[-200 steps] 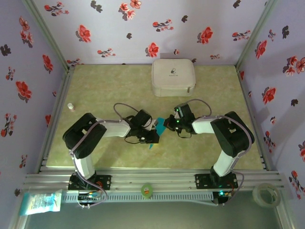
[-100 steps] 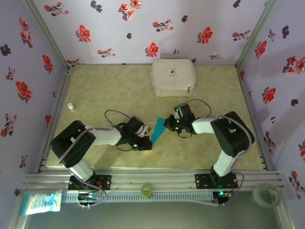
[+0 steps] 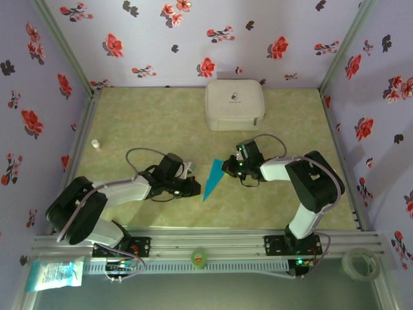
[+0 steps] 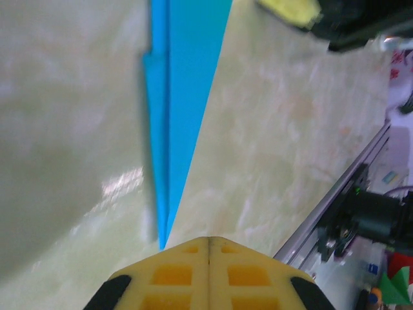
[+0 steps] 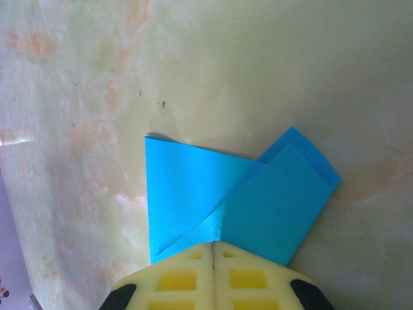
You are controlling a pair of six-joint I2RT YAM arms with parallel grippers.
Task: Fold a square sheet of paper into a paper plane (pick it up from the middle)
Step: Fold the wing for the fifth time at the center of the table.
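Observation:
The paper plane (image 3: pixel 211 179) is a slim turquoise dart on the table's middle, nose toward the near edge. My right gripper (image 3: pixel 228 168) is shut on its wide tail end. In the right wrist view the layered blue flaps (image 5: pixel 240 197) spread out from under the closed fingertips of that gripper (image 5: pixel 213 243). My left gripper (image 3: pixel 194 188) sits just left of the nose, shut and holding nothing. In the left wrist view the plane (image 4: pixel 184 97) narrows to a point beside the tips of the left gripper (image 4: pixel 210 239), a small gap apart.
A white zip case (image 3: pixel 235 104) stands at the back centre. A small white cylinder (image 3: pixel 95 144) is by the left wall. The metal rail (image 3: pixel 213 242) runs along the near edge, with a green roll (image 3: pixel 198 258) below it. Floral walls close in three sides.
My left gripper has slid left and off the plane's nose, its jaws closing fully. The dart's nose end now lies uncovered. The right gripper has stayed put.

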